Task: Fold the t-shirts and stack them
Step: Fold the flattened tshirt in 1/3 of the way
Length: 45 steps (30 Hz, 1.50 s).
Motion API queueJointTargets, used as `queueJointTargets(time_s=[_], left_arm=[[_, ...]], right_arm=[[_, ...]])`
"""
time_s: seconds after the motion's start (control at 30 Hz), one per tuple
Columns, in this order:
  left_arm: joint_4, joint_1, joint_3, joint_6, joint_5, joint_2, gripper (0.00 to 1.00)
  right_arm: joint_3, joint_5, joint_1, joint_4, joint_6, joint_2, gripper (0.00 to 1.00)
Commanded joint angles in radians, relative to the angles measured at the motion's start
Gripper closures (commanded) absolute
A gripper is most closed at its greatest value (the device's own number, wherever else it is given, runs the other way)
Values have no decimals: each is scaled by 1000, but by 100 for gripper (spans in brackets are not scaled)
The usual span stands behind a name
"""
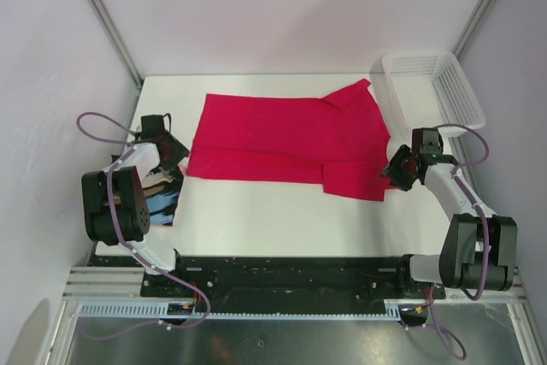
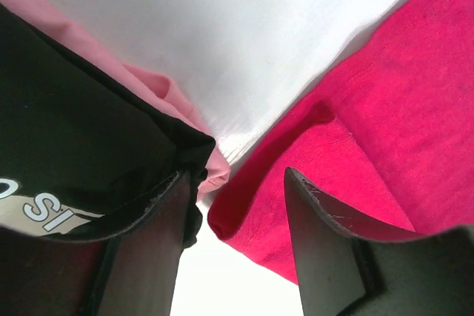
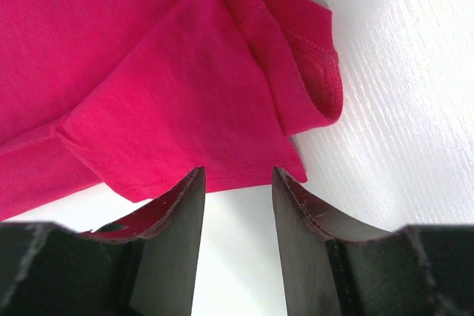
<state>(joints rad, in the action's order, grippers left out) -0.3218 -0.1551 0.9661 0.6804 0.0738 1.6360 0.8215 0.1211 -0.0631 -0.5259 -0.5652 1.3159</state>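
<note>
From above: white mesh basket at the far right corner of the counter, only its own mesh showing inside. Crimson t-shirt spread flat mid-counter, right side close beside the basket, one sleeve pointing toward the far edge. Black t-shirt bunched at the left edge, partly under the left arm. Bare white counter along the whole near side of the crimson hem. Left pincer at the crimson shirt's left corner, right pincer at its right corner.

From the left wrist: left pincer spread, crimson corner lying between the fingers, not pinched. Black t-shirt with white lettering right against one finger.

From the right wrist: right pincer spread over bare counter, pinching nothing. Crimson hem just ahead of the fingertips, folded sleeve off to the right.
</note>
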Motion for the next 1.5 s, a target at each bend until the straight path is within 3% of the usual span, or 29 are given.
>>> queueJointTargets(time_s=[0.0,0.3,0.57,1.0,1.47], left_arm=[[11,12,32,-37,-54,-11,42],[17,92,36,-49,-126,-94,44],[20,126,26,-20,-134,-52,46],[22,122,-8,20,32,44,47],[20,118,-23,2,59,19,46]], right_arm=[[-10,3,-6,5,12,-30,55],[-13,1,1,10,2,-30,55],[-15,-6,12,14,-4,-20,55],[-51,1,17,18,-4,-30,56],[-125,6,9,-3,-28,-78,59]])
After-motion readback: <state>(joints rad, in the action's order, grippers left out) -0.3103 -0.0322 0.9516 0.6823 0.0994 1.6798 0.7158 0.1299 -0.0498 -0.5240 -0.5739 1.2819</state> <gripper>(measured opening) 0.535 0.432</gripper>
